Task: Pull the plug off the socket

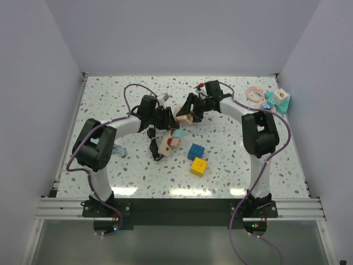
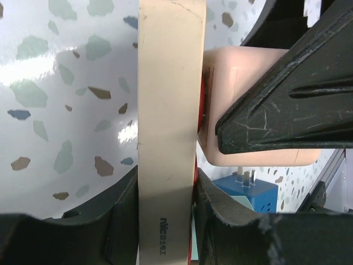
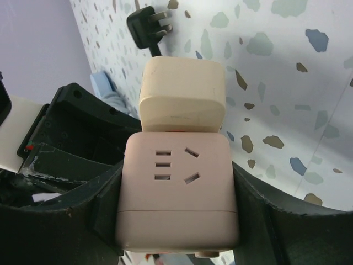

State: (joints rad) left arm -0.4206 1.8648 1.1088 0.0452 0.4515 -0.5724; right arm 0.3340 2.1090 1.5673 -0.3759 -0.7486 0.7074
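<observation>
Top external view shows a white speckled table (image 1: 248,160). The left gripper (image 2: 165,212) clamps the long cream-beige plastic socket bar (image 2: 165,110), and the right gripper (image 3: 176,210) grasps its pinkish cube outlet block (image 3: 176,182). The small black three-pronged plug (image 3: 142,23) lies loose on the table, apart from the socket.

There are two robot arms, a left arm (image 1: 96,146) and a right arm (image 1: 259,135). There are two grippers, the left gripper (image 2: 165,221) and the right gripper (image 3: 176,215). There are two purple cables (image 1: 125,99). There is one cream socket (image 2: 165,110), one pink outlet block (image 3: 176,182), and one black plug (image 3: 144,22) on one black cord (image 1: 154,146). There is one blue cube (image 1: 195,151), one yellow cube (image 1: 199,165) and two small pinkish blocks (image 1: 173,143). There are two pink rings (image 1: 255,93). The teal blocks (image 1: 278,105) are too bunched up to count.
</observation>
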